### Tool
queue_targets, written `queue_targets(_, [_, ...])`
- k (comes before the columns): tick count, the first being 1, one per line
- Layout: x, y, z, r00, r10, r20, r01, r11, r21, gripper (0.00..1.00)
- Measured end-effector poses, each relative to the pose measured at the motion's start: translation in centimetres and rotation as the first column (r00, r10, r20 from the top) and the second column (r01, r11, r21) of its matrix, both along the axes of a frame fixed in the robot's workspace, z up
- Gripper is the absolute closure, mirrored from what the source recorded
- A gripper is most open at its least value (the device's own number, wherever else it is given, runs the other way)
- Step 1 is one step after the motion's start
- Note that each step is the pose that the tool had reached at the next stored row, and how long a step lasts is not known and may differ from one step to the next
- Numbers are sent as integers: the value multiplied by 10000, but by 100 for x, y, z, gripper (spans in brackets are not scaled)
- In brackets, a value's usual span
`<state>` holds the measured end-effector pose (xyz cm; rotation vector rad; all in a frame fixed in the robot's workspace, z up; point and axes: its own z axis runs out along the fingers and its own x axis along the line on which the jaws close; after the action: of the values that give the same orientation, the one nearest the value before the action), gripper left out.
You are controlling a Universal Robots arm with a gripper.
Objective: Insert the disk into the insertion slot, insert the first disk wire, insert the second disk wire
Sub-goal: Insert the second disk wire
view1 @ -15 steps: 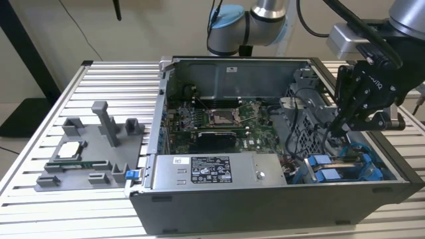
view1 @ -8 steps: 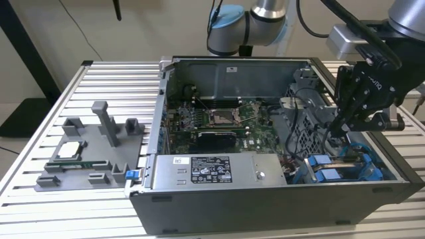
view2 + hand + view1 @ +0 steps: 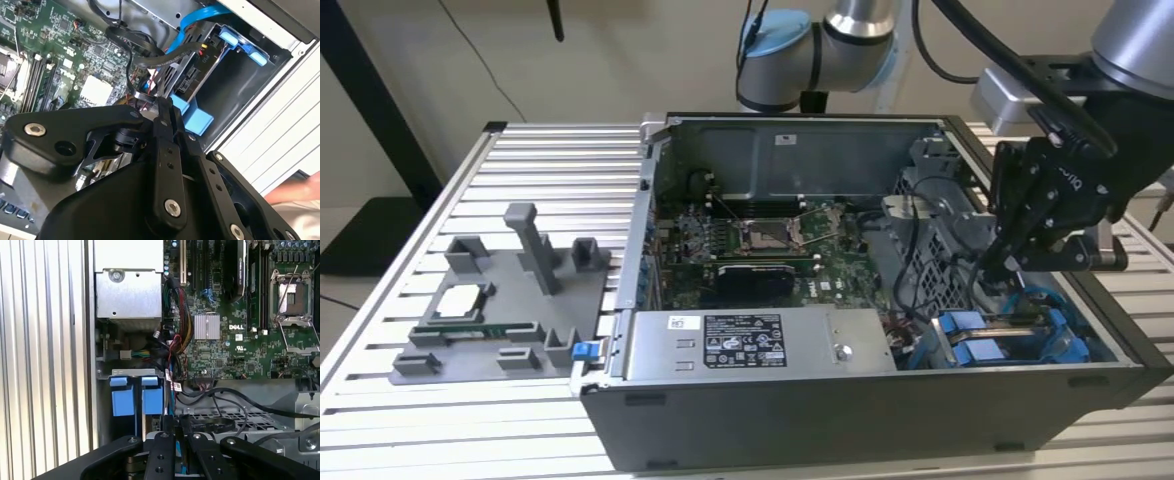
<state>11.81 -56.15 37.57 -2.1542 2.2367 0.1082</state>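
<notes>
Black end effector [image 3: 998,268] angled down w/ fingers closed together, tip just above blue-framed silver-grey disk [image 3: 1007,340] seated in grey sheet-metal insertion slot [image 3: 1101,340]; cables crowd adjacent edge.

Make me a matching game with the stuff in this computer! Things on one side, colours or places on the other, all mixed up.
Things:
1. disk carrier tabs
2. motherboard
3. power-supply box
4. grey parts holder

Colours or places:
A. green, on the floor of the case
B. outside the case, on the slatted table
C. bright blue, below the gripper
D. silver, with a black-and-white label

Pairs: 1-C, 2-A, 3-D, 4-B
</notes>
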Motion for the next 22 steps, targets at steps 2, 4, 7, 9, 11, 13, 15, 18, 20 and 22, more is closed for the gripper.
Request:
queue_targets(2, [0, -1, -12, 10000, 42, 80, -42, 10000, -7, 100])
queue_targets(4, [0, -3, -22, 9998, 82, 185, -82, 10000, -16, 100])
queue_targets(7, [0, -8, -36, 9994, 119, 325, -118, 9999, -38, 100])
queue_targets(9, [0, -11, -44, 9991, 141, 406, -139, 9999, -61, 100])
queue_targets(11, [0, -15, -53, 9987, 168, 487, -164, 9998, -86, 100])
queue_targets(13, [0, -31, -60, 9985, 189, 512, -183, 9998, -114, 100])
queue_targets(15, [-1, -59, -65, 9985, 194, 512, -188, 9997, -131, 100])
queue_targets(18, [-2, -107, -80, 9984, 198, 522, -189, 9997, -165, 100])
queue_targets(20, [-3, -125, -95, 9983, 199, 553, -188, 9996, -194, 100])
queue_targets(22, [-3, -130, -111, 9980, 200, 602, -187, 9996, -230, 100])
